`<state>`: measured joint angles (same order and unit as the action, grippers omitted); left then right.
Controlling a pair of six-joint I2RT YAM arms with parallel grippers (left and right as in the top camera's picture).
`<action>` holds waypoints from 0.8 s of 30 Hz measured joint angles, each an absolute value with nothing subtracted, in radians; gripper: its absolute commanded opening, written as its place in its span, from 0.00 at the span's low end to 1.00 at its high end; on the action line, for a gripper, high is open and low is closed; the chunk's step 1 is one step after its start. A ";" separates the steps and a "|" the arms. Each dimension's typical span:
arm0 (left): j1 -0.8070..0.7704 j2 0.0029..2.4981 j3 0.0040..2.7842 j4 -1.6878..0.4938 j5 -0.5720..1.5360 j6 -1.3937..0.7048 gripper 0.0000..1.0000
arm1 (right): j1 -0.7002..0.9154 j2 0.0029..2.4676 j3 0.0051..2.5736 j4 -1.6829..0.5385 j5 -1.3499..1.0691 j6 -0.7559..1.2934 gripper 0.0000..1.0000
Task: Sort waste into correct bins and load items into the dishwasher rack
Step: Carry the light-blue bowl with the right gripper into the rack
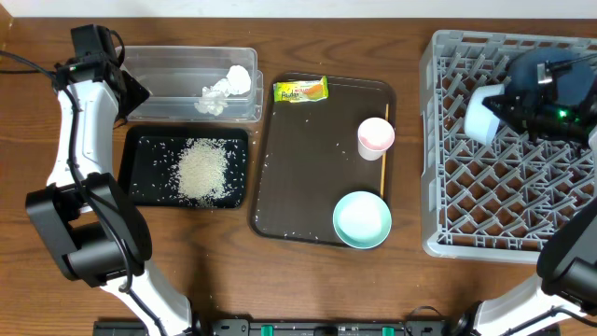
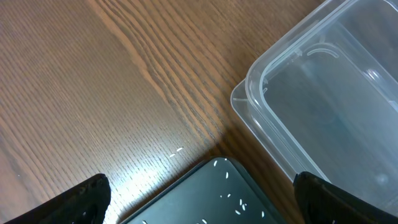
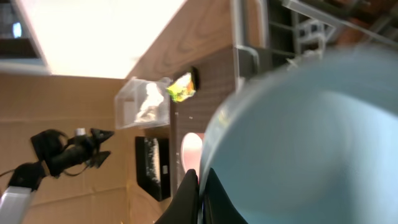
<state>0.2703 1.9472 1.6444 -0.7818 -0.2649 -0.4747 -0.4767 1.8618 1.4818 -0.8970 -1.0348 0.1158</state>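
Here, the right claw [image 3: 200, 190] is pinched tight on the rim of a pale blue bowl [image 1: 483, 114], holding it tilted above the far-left part of the grey dishwasher rack [image 1: 448, 233], which stands along the right edge of the table [image 1: 308, 28]. The left claw [image 2: 208, 205] is spread wide with nothing in it. It hangs near the far-left corner of the table, over the spot where a corner of the clear tub [image 1: 168, 65] comes close to a corner of the black tray [image 1: 135, 173]. The tub lies towards the far edge and has the crumpled white tissue [image 1: 227, 90] at its right end. The black tray sits just in front of it and carries the heap of white grains [image 1: 201, 171], with loose grains scattered around the heap. In the middle of the table lies the brown serving tray [image 1: 308, 187]. The yellow-green snack wrapper [image 1: 300, 91] is at its far edge and the pink-and-white cup [image 1: 376, 135] stands by its right edge. The thin orange stick [image 1: 383, 173] runs along that edge just in front of the cup, and a second pale blue bowl [image 1: 362, 220] sits upright at the near-right corner. A few stray grains dot the serving tray.
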 measured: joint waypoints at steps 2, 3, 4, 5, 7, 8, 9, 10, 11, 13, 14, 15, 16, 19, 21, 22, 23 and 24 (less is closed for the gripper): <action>0.270 1.947 1.644 -0.782 -0.265 -0.475 0.96 | -0.484 1.859 1.482 -0.915 -1.023 0.122 0.01; 0.270 1.947 1.644 -0.782 -0.265 -0.475 0.96 | -0.489 1.858 1.483 -0.917 -1.022 0.123 0.01; 0.270 1.947 1.644 -0.782 -0.265 -0.475 0.96 | -0.493 1.857 1.484 -0.919 -1.022 0.123 0.01; 0.270 1.947 1.644 -0.782 -0.265 -0.475 0.96 | -0.496 1.856 1.485 -0.918 -1.019 0.123 0.01; 0.270 1.947 1.644 -0.782 -0.265 -0.475 0.96 | -0.503 1.856 1.486 -0.918 -1.021 0.122 0.01; 0.270 1.947 1.644 -0.782 -0.265 -0.475 0.96 | -0.505 1.856 1.486 -0.918 -1.025 0.121 0.01; 0.270 1.947 1.644 -0.782 -0.265 -0.475 0.96 | -0.508 1.856 1.486 -0.917 -1.037 0.113 0.01; 0.270 1.947 1.644 -0.782 -0.265 -0.475 0.96 | -0.510 1.856 1.486 -0.916 -1.048 0.102 0.01; 0.270 1.947 1.644 -0.782 -0.265 -0.475 0.96 | -0.513 1.858 1.485 -0.912 -1.063 0.091 0.01; 0.270 1.947 1.644 -0.782 -0.265 -0.475 0.96 | -0.519 1.860 1.478 -0.891 -1.095 0.072 0.01; 0.270 1.947 1.644 -0.782 -0.265 -0.475 0.96 | -0.521 1.863 1.475 -0.870 -1.118 0.064 0.01; 0.270 1.947 1.644 -0.782 -0.265 -0.475 0.96 | -0.522 1.867 1.474 -0.847 -1.133 0.057 0.01; 0.270 1.947 1.644 -0.782 -0.265 -0.475 0.96 | -0.522 1.871 1.473 -0.823 -1.146 0.052 0.01; 0.270 1.947 1.644 -0.782 -0.265 -0.475 0.96 | -0.515 1.884 1.469 -0.778 -1.171 0.044 0.01; 0.270 1.947 1.644 -0.782 -0.265 -0.475 0.96 | -0.506 1.888 1.468 -0.758 -1.179 0.044 0.01; 0.270 1.947 1.644 -0.782 -0.265 -0.475 0.96 | -0.498 1.890 1.468 -0.747 -1.181 0.044 0.01; 0.270 1.947 1.644 -0.782 -0.265 -0.475 0.96 | -0.488 1.890 1.468 -0.736 -1.183 0.044 0.01; 0.270 1.947 1.644 -0.782 -0.265 -0.475 0.96 | -0.481 1.890 1.468 -0.728 -1.184 0.045 0.01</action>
<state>0.2703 1.9472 1.6444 -0.7818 -0.2649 -0.4747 -0.4808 1.8904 1.4685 -0.7280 -1.1839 0.0452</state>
